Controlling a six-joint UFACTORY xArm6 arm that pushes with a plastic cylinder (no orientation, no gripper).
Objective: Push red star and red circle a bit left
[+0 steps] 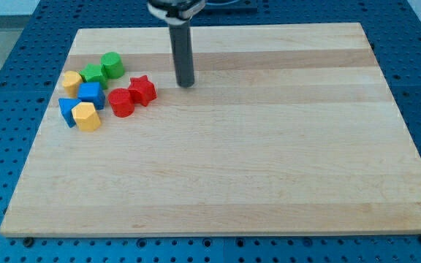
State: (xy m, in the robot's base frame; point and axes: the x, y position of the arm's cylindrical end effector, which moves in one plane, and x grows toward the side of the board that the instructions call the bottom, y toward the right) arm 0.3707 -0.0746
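Camera view: my tip [186, 85] is the tool here, a plain dark rod with no jaws to open or close, so it holds nothing; it rests on the wooden worktop [269, 161] towards the far left part of the board. The red star [143, 90] lies just to the left of my tip, slightly nearer, with a small gap of bare wood between them, so they are not touching. The red circle [121, 103] sits touching the star on its left and a little nearer again. Both red blocks therefore lie on the left of the tool, star first, circle behind it, roughly in a line slanting left and near. A leftward push, in my judgement, would meet the star first and carry the circle along through it.

Count: two red blocks, two green, two blue, two yellow, eight in all, clustered at the left. The green blocks [102, 69] are farthest, one round and one irregular. A yellow block [71, 80] sits at the far left, the blue cube [90, 94] just left of the red circle, a second blue block [67, 111] and a yellow hexagon [87, 116] nearest.
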